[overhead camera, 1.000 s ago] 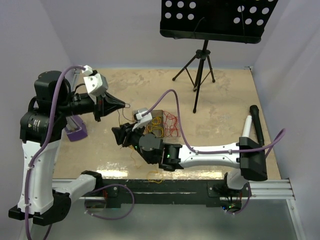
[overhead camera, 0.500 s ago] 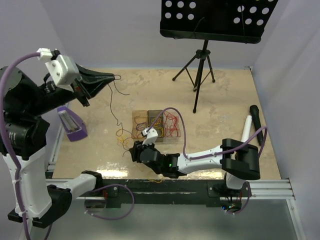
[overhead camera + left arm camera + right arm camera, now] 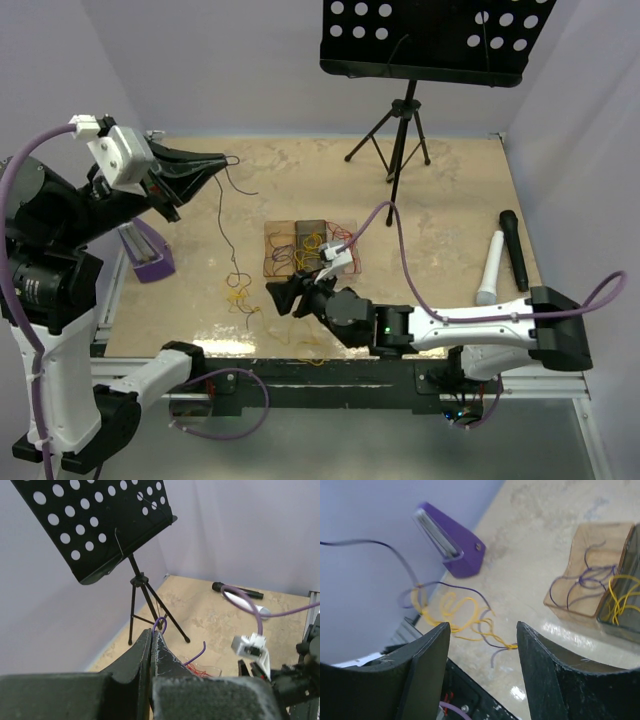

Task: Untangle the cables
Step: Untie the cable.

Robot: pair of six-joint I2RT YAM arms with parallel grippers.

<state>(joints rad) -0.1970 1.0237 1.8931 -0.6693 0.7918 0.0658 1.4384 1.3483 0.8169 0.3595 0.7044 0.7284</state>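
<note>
Left tool [image 3: 226, 160]: pinching a purple cable [image 3: 221, 215] tight, holding it high.
Right tool [image 3: 281, 297]: gaping wide, gripping nothing.
Tangle [image 3: 238, 293]: hanging in the air, just beside Right tool.

Music stand [image 3: 420, 45] top cropped, dark tray [image 3: 622, 630] cut off right, cables [image 3: 455, 612] seemingly blurred
</note>
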